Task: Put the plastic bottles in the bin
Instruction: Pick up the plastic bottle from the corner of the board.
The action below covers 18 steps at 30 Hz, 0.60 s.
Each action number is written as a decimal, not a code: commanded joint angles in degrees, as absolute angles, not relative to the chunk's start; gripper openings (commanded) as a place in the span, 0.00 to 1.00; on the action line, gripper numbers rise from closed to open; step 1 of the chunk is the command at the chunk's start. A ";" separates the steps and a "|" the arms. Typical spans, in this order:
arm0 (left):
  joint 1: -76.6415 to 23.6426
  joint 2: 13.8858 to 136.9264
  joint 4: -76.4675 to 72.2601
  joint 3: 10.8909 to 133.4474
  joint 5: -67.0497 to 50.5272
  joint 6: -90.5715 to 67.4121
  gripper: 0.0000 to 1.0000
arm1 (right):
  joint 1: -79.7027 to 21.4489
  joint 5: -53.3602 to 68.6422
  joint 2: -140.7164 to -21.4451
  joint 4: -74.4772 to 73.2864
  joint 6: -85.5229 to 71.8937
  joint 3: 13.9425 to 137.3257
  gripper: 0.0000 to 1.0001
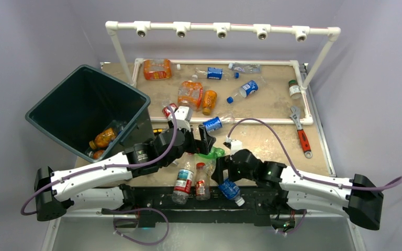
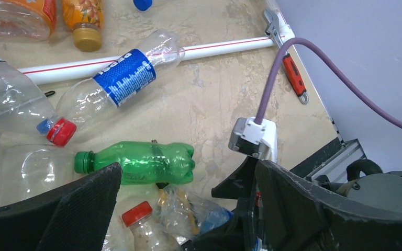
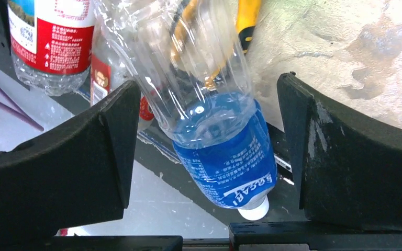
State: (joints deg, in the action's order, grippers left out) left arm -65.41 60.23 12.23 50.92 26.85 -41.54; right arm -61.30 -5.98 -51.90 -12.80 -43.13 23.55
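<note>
Blue-labelled bottle between wide-open right end effector.

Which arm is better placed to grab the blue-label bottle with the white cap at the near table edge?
Right. The right hand, open, straddles the blue-label bottle and looks ready to close on it. The left hand, also open, hovers by the green bottle instead.

Tan table carries scattered plastic bottles and a red-handled wrench.
</note>
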 commanded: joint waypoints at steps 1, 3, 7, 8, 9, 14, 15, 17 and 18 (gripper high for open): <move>-65.74 57.92 11.91 51.09 27.12 -43.04 0.99 | -61.83 -12.10 -55.71 -8.35 -44.07 25.75 0.91; -65.74 57.38 12.18 50.82 27.01 -43.08 0.99 | -61.94 -11.56 -57.44 -6.97 -43.64 25.82 0.85; -65.74 56.29 12.57 50.40 27.03 -43.28 0.99 | -62.16 -11.16 -57.66 -6.13 -42.76 25.99 0.77; -65.74 56.11 12.46 50.30 27.06 -43.36 0.99 | -62.24 -11.13 -57.33 -6.27 -42.45 26.14 0.74; -65.74 56.01 12.33 50.24 26.98 -43.44 0.99 | -62.23 -11.08 -56.93 -6.58 -42.31 26.33 0.71; -65.74 56.24 11.70 50.65 26.29 -43.10 0.98 | -62.31 -11.08 -52.18 -9.39 -41.30 28.07 0.55; -65.74 56.25 11.55 51.00 26.16 -42.91 0.98 | -62.31 -11.09 -50.92 -10.38 -41.04 28.73 0.52; -65.74 56.18 11.22 51.76 26.02 -42.29 0.97 | -62.31 -11.07 -48.39 -12.70 -40.58 30.70 0.46; -65.74 56.05 10.99 52.23 25.94 -41.92 0.97 | -62.27 -11.12 -46.57 -13.99 -40.40 31.72 0.44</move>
